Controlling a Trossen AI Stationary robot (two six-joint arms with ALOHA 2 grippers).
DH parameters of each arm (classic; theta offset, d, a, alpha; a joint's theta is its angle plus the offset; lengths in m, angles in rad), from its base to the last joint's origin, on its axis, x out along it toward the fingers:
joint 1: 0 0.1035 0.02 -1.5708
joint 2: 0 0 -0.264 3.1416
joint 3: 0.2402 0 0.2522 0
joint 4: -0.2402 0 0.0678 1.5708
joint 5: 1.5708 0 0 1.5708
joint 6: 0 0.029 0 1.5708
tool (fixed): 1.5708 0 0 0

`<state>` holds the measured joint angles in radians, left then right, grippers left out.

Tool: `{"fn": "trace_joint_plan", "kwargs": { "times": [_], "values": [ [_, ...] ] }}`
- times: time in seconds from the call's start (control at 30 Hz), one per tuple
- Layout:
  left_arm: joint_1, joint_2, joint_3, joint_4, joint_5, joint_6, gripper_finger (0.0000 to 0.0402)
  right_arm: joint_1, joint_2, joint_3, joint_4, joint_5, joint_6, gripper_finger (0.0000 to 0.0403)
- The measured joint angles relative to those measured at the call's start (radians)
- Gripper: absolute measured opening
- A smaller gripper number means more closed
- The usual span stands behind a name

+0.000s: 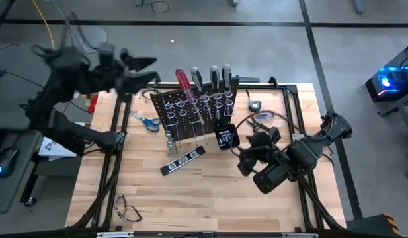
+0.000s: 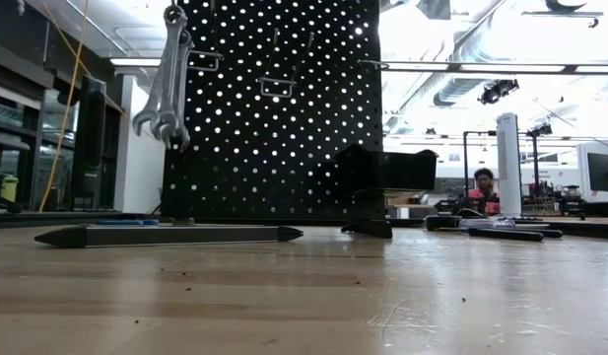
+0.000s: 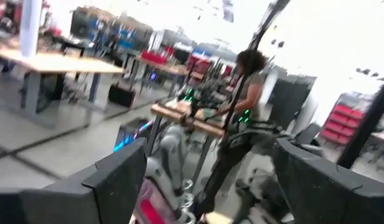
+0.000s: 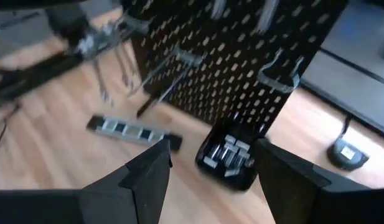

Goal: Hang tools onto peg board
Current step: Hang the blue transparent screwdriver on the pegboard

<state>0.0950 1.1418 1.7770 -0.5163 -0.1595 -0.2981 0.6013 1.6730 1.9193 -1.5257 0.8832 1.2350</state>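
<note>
The black upright perforated peg board (image 1: 197,112) stands mid-tabletop, screwdrivers slotted along its top and silver wrenches (image 2: 168,79) hung from a hook so they dangle clear; blue-handled scissors (image 1: 146,120) lie near the left edge, unhung; the left claw (image 1: 143,69) is raised beyond the far edge, released and empty; the right claw (image 1: 251,157), parted and empty, faces the board, likely to fetch a tool.

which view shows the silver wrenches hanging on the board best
The low view: the silver wrenches hang in a clear bunch at the black perforated peg board's upper left. The high view shows only foreshortened metal at the board's foot. The right wrist view blurs them; the left wrist view misses them.
</note>
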Motion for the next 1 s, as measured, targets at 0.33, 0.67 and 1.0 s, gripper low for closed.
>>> {"fn": "trace_joint_plan", "kwargs": {
  "times": [0.33,0.67,1.0],
  "values": [
    [-0.125,-0.098,-0.098,-0.253,-0.076,-0.103,0.0321,-0.136,0.0,0.01,-0.044,-0.175,0.036,0.0222],
    [-0.366,-0.28,-0.583,-0.169,-0.177,-0.436,0.0321,-0.171,-0.01,-0.249,-0.034,-0.561,0.097,0.0222],
    [-0.527,-0.467,-0.901,0.053,-0.371,-0.633,0.0321,-0.119,-0.202,-0.719,0.2,-0.7,0.714,0.0222]
  ]
}}
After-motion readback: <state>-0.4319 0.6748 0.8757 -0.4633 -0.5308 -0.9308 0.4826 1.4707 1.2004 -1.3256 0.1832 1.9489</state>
